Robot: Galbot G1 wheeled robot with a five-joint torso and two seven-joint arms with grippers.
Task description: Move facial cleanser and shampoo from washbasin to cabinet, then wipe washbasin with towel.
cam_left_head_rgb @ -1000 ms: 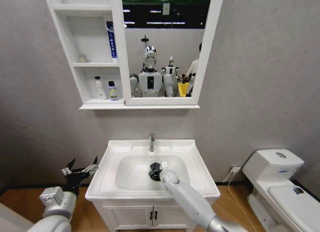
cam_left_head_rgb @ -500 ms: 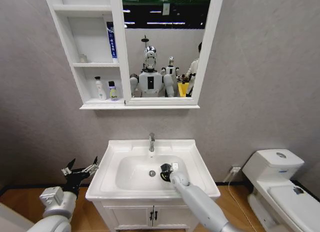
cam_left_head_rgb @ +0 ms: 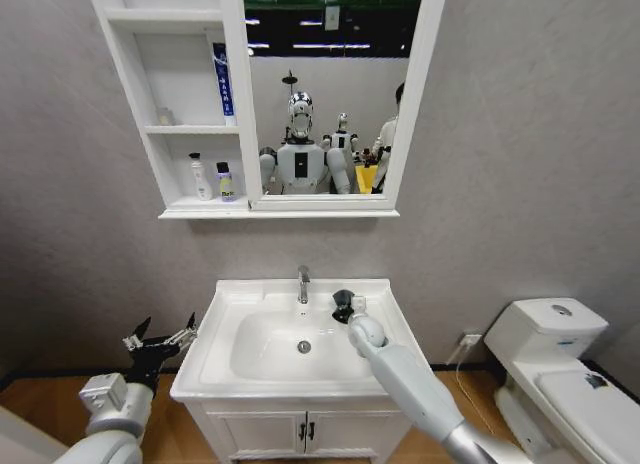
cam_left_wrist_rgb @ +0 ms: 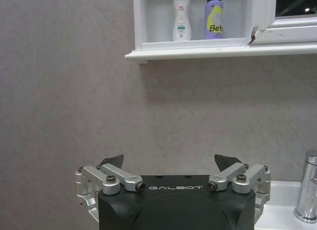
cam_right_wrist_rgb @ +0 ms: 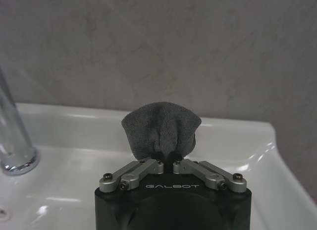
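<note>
Wiping step in hand: two bottles, a white one (cam_left_head_rgb: 201,177) and a purple one (cam_left_head_rgb: 226,182), already stand side by side in the lowest niche of the cabinet (cam_left_head_rgb: 238,104), upper left of the head frame, so the moving part looks done. Right gripper (cam_left_head_rgb: 345,305) sits over the back rim of the washbasin (cam_left_head_rgb: 225,314), just right of the chrome tap (cam_left_head_rgb: 303,283), centre of frame. Its fingers are pressed together on the towel (cam_right_wrist_rgb: 161,129); the wrist view shows the dark grey cloth bunched up between the fingertips, against the white ledge with the grey wall behind. Cannot tell whether the cloth touches the ceramic or hangs just above it.

Right arm reaches diagonally from the lower right of the frame up across the bowl's right side, forearm extended, wrist aimed at the back wall.

Left gripper (cam_left_head_rgb: 160,340) is parked at lower left, off the basin's left edge, fingers spread and empty, pointing up toward the cabinet shelf.

Judgement: the next move calls for keeping the towel pressed down and sweeping along the rim or into the bowl, steering clear of the tap.
</note>
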